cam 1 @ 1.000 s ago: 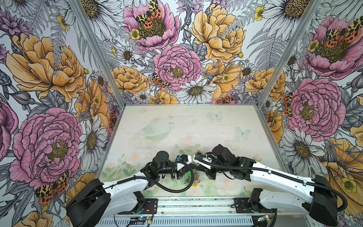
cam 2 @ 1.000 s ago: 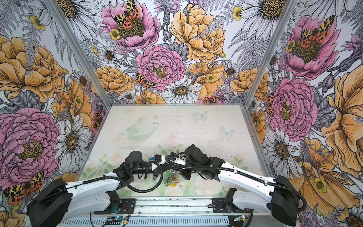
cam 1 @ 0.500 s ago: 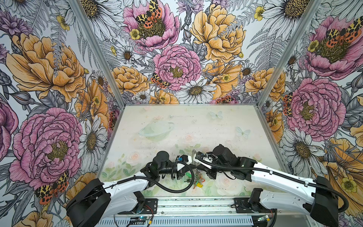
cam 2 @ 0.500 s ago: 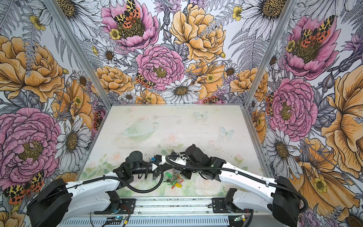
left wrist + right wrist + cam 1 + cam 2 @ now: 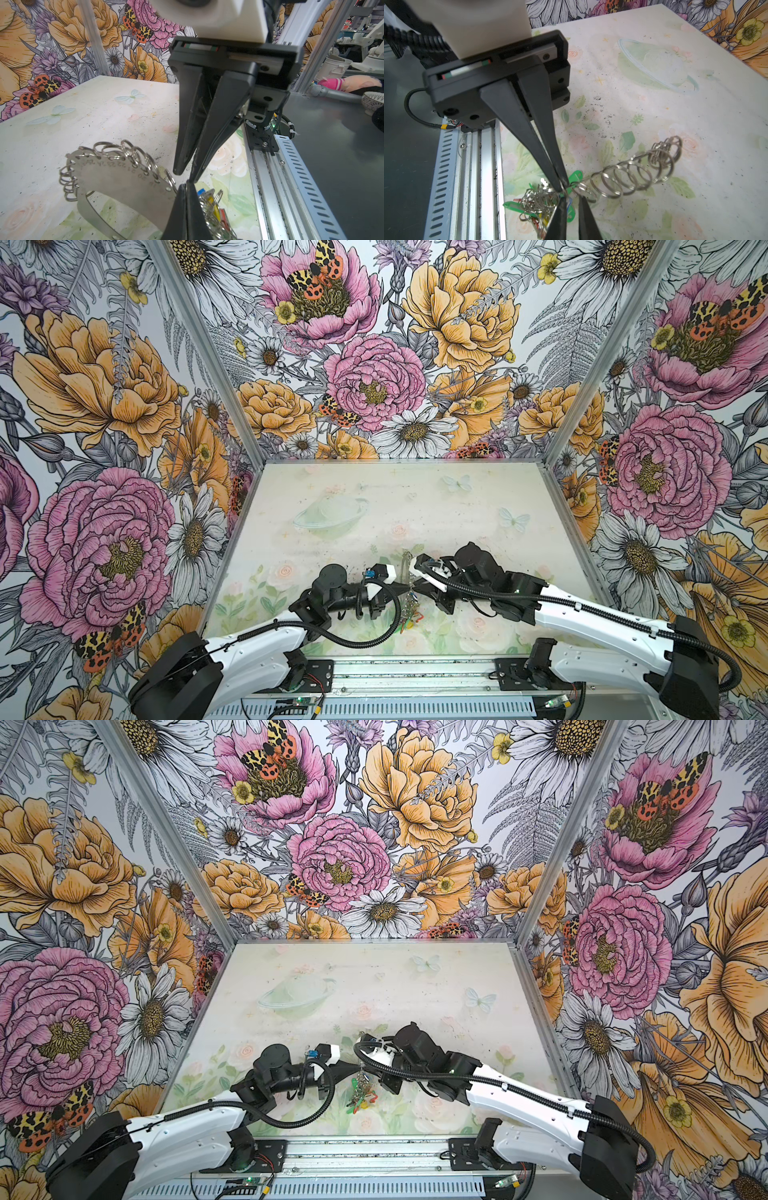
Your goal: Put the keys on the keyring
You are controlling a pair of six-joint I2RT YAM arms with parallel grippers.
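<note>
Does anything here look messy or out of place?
Yes. Black specks litter the table. The keyring is not lying flat: the left hand pinches it on edge, with a tangled bunch of coloured key tags crowded right beside the grip.

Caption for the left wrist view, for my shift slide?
Left gripper clamps the keyring edge; right gripper hovers opposite, jaws slightly apart.

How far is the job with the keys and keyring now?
Done: bunched keys appear to hang from the keyring. In hand: the left gripper clamps its band; the right gripper, jaws slightly apart, is at the blue-tagged key. Left: whether that key is threaded cannot be told.
</note>
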